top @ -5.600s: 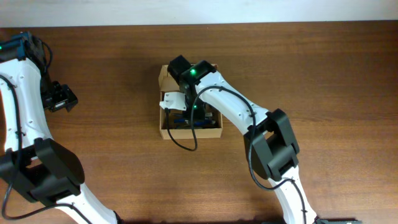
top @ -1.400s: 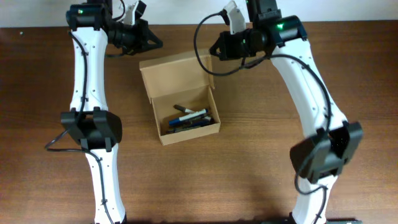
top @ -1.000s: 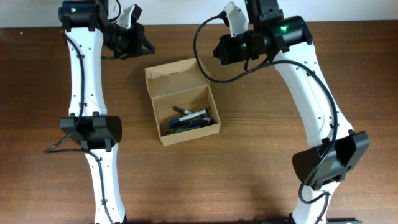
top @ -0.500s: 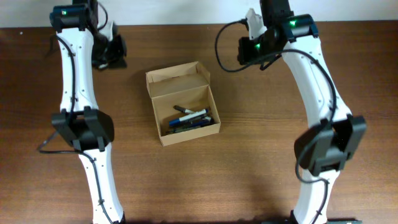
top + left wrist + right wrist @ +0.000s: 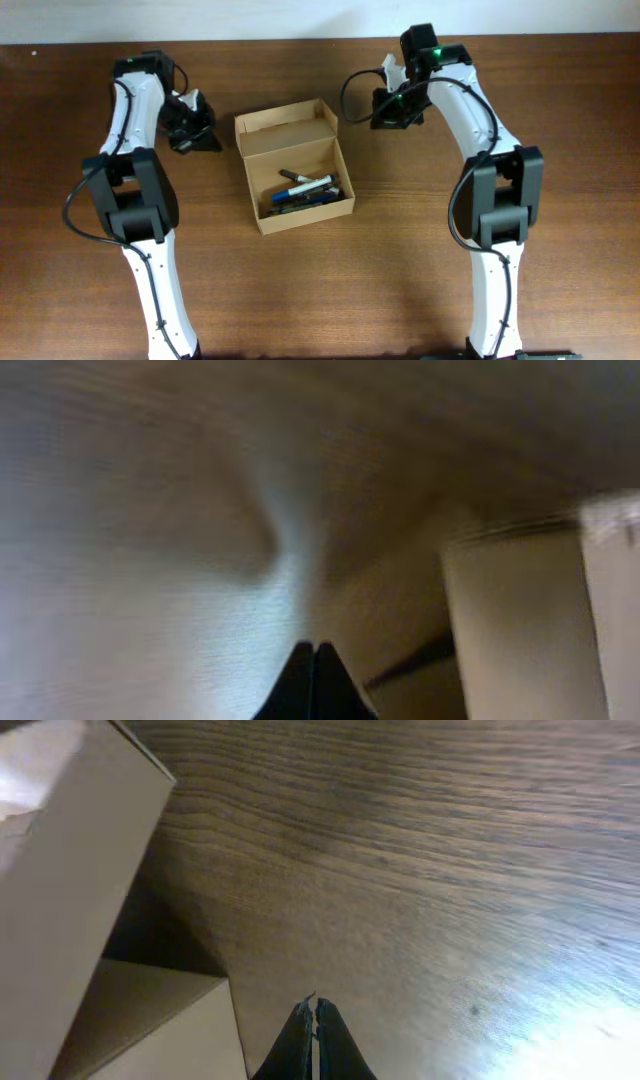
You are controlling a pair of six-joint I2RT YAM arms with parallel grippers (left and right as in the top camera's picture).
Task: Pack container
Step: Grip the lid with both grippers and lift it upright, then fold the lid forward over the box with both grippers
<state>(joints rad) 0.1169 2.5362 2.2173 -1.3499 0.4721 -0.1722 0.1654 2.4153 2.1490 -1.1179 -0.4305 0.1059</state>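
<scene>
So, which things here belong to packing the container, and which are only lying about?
Belonging to the job: the cardboard container, lid open; the pens inside it; the left gripper and right gripper, both shut.
Not part of it: only the wooden table underneath.

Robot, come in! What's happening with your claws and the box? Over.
Left gripper shut, empty, beside container. Right gripper shut, empty, other side. Container lid open, pens inside. Nothing blocking it.
</scene>
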